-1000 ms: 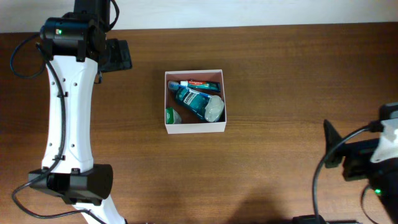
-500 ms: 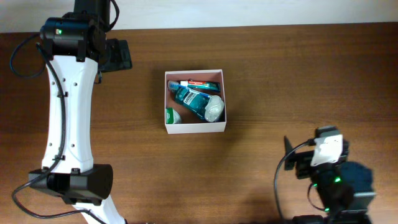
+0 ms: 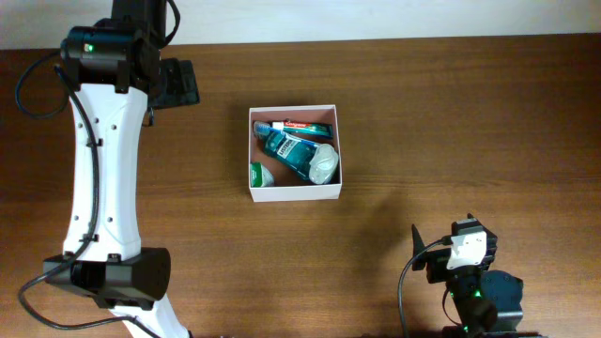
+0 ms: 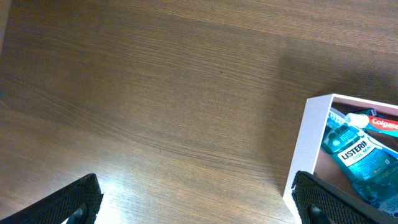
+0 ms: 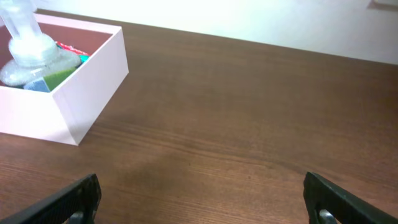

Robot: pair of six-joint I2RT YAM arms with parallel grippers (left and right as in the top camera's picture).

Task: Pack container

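Note:
The container (image 3: 295, 193) is a square white box with a pinkish-brown inside, at the middle of the table. In it lie a blue mouthwash bottle (image 3: 291, 150), a toothpaste tube (image 3: 300, 125), a clear rounded bottle (image 3: 325, 163) and a green item (image 3: 254, 173). The box also shows in the left wrist view (image 4: 306, 149) and the right wrist view (image 5: 87, 93). My left gripper (image 4: 196, 202) is open and empty over bare table left of the box. My right gripper (image 5: 202, 199) is open and empty, low over the table, right of the box.
The left arm (image 3: 103, 160) stretches along the table's left side. The right arm (image 3: 465, 272) is folded at the front edge, right of centre. A pale wall edge (image 3: 376, 19) runs along the back.
The right arm has drawn back from the right edge toward the front edge, moving left and down in the overhead view. The left arm and the box contents have not moved.

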